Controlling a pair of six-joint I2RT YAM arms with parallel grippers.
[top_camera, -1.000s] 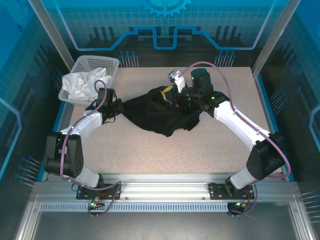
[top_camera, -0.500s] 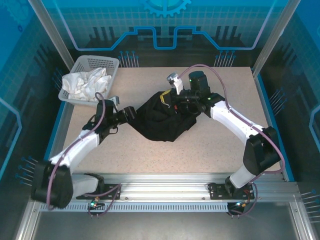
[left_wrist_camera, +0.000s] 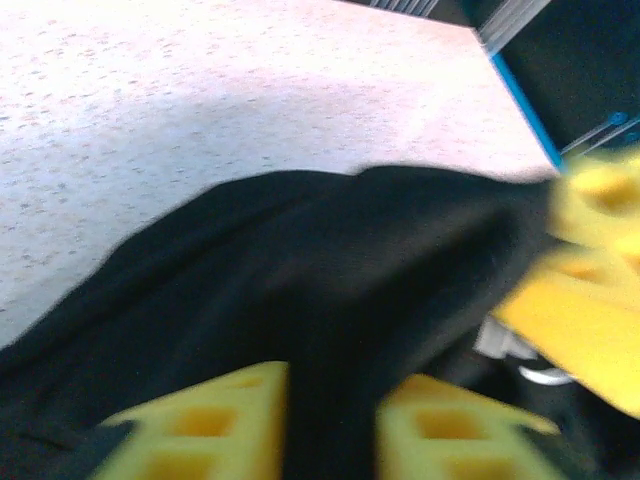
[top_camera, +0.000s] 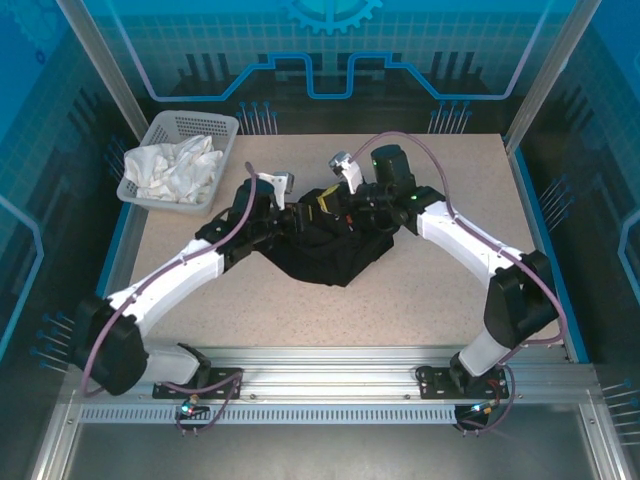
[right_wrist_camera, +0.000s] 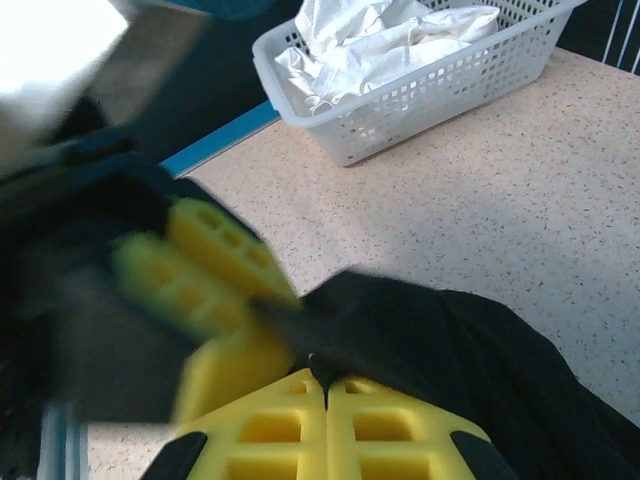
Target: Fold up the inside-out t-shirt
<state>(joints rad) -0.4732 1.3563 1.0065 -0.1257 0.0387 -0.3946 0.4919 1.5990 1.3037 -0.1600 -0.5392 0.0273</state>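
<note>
The inside-out t-shirt [top_camera: 335,255] lies as a bunched black heap at the middle of the table, raised at its far edge. My right gripper [top_camera: 335,203] is at that edge, its yellow jaws shut on a pinch of black fabric [right_wrist_camera: 327,378]. My left gripper [top_camera: 298,216] has come in right beside it from the left. In the left wrist view a thick fold of the t-shirt [left_wrist_camera: 300,260] fills the gap between the left gripper's [left_wrist_camera: 332,382] yellow fingers. The left fingers [right_wrist_camera: 215,265] appear blurred in the right wrist view, almost touching the right ones.
A white perforated basket [top_camera: 183,128] holding a crumpled white cloth [top_camera: 170,168] stands at the far left corner [right_wrist_camera: 430,100]. Speckled beige tabletop [top_camera: 450,290] lies bare around the shirt. Blue enclosure walls border the table's edges.
My left arm swung right, from the shirt's left end to its far edge beside the right gripper, opening and closing on fabric there. The shirt is bunched tighter; the right gripper barely moved.
</note>
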